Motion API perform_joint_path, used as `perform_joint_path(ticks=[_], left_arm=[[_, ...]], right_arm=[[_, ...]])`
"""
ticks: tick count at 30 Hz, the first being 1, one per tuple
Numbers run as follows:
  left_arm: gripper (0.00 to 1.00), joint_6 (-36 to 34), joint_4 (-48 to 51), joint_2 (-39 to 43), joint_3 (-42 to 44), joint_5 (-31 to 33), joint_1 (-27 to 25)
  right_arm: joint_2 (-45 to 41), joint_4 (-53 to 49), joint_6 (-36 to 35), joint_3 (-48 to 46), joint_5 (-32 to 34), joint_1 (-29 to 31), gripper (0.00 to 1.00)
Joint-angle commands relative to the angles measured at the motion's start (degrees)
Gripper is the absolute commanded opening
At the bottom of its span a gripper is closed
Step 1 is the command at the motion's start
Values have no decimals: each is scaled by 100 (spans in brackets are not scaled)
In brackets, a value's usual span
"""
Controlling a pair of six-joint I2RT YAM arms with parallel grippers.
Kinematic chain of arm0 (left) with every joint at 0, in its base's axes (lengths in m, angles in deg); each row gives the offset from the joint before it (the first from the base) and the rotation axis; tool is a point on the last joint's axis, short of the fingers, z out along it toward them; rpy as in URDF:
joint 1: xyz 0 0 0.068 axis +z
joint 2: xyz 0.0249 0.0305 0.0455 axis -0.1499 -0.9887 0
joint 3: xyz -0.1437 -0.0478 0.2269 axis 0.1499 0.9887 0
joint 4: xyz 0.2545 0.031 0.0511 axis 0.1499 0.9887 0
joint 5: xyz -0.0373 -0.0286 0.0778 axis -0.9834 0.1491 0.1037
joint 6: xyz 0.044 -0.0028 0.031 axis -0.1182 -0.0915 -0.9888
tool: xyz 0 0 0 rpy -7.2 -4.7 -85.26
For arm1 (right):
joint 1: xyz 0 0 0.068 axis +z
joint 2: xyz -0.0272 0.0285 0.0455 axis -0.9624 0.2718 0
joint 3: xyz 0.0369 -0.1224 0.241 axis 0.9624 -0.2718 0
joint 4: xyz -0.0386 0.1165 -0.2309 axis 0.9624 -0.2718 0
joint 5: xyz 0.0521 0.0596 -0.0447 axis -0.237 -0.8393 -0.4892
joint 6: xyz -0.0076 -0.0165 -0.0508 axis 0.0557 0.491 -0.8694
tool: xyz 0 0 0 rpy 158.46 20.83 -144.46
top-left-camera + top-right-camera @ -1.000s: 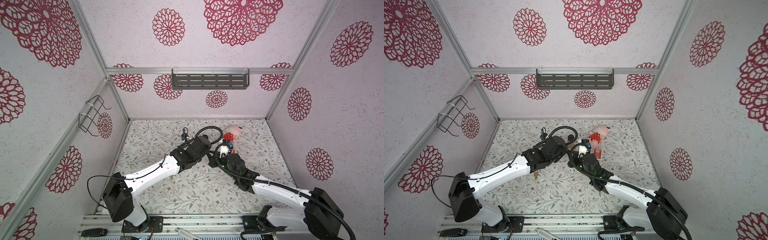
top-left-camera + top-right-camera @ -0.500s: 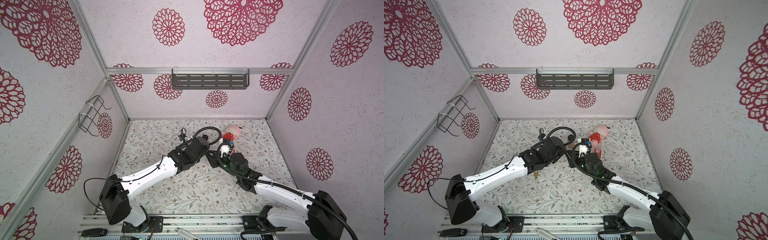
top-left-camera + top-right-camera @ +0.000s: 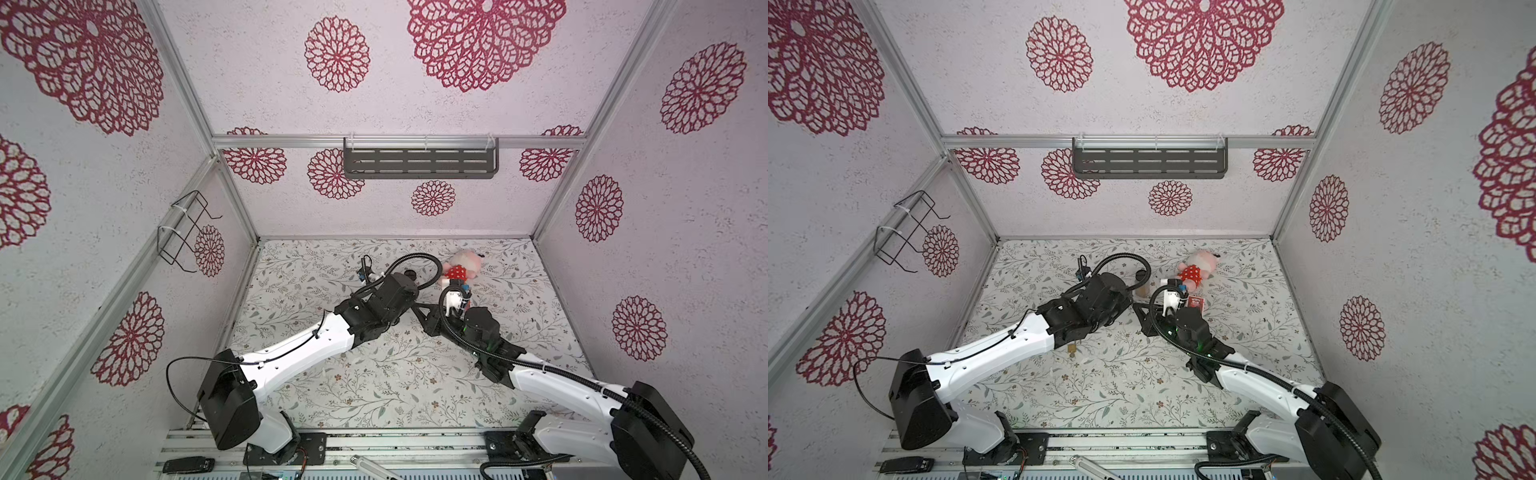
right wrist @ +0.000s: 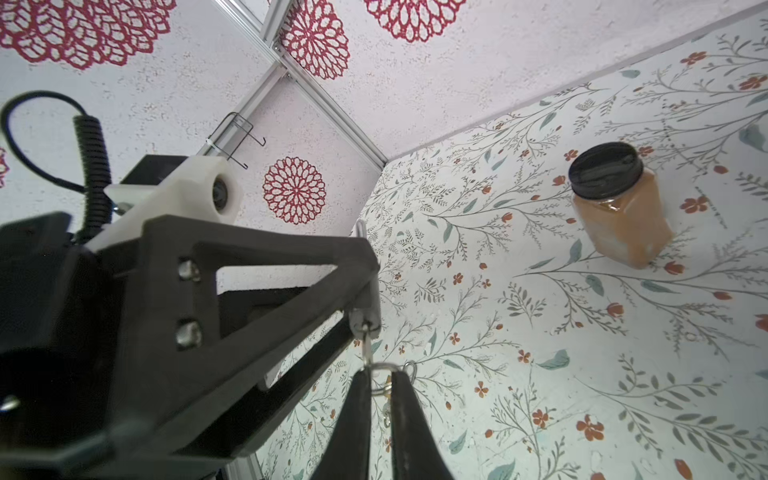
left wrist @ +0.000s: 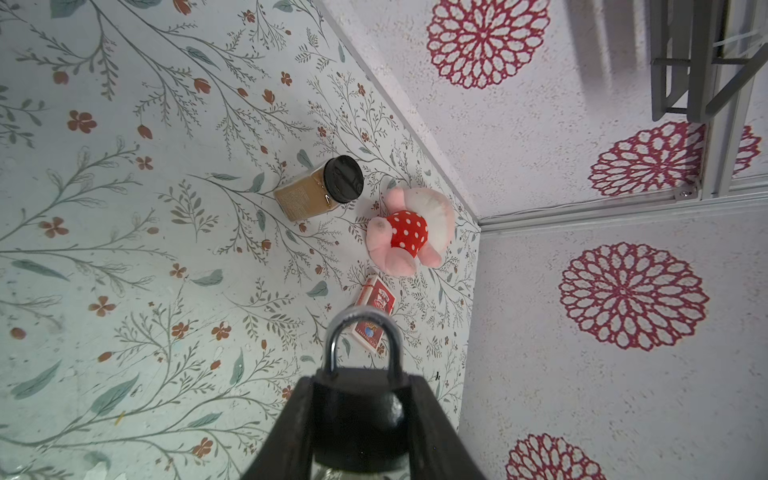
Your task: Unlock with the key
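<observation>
— Where's your padlock (image 5: 360, 315)?
— Clamped in your left gripper (image 5: 361, 382), above the table (image 4: 540, 291).
— And the key (image 4: 366, 345)?
— Its tip is at the padlock's underside; your right gripper (image 4: 380, 376) is closing around the key's head (image 4: 385, 366).

You see pale walls (image 3: 415, 104) with red rosettes. A grey slotted shelf (image 3: 419, 164) hangs on the back one, above your leaf-printed floor (image 3: 374, 395).

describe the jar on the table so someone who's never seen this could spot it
Start at the floral table, in its rear part toward the back wall. The jar sits there beside a pink plush toy and a red card box. It alone has a round black lid and tan-brown contents.
</observation>
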Motion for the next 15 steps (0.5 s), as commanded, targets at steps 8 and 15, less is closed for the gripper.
perform_joint_path(ticks=[8,15], left_arm=[[0,-88,-170,102,-22,54,16],[0,-77,-242,124,-22,-70,-18]], right_arm=[[16,346,48,86,-147,-20,10],[92,315,38,124,-72,-20,3]])
